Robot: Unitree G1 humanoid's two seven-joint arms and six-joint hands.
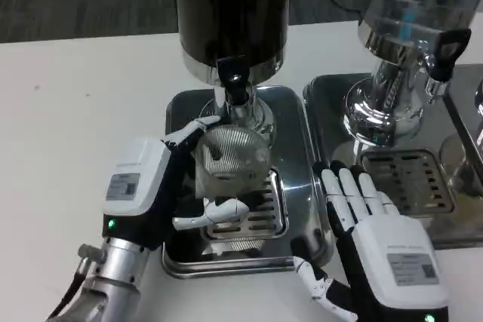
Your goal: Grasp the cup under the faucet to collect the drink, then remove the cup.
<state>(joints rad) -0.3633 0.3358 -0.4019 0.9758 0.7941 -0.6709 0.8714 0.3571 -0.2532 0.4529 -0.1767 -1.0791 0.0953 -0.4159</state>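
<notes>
Hidden: on my feed the top of the near dispenser [232,13] runs off the far edge, so I can read only its dark tank and chrome collar. The second dispenser [407,43] at far right is also cut at the top and the right edge.
Hard to make out: the cup [230,157] is clear plastic, and the drip grille [253,216] shows through it (its rim and its base are hard to trace). I cannot tell whether any drink is in it.
Cup: it sits directly below the black faucet [235,88], over the left tray [298,186].
Left hand [162,186]: wrapped around the cup from the left, with fingers across its far side and the thumb [211,216] under its near side.
Right hand [370,239]: fingers straight and spread, holding nothing, held palm down above the table just right of the left tray; its wrist is cut by the near edge.
Count: two dispensers, two steel trays (the right tray [332,141] partly out of frame), two faucets, the right faucet [445,54] with a black handle, one cup, two hands.
Table [75,111]: white, under everything.
</notes>
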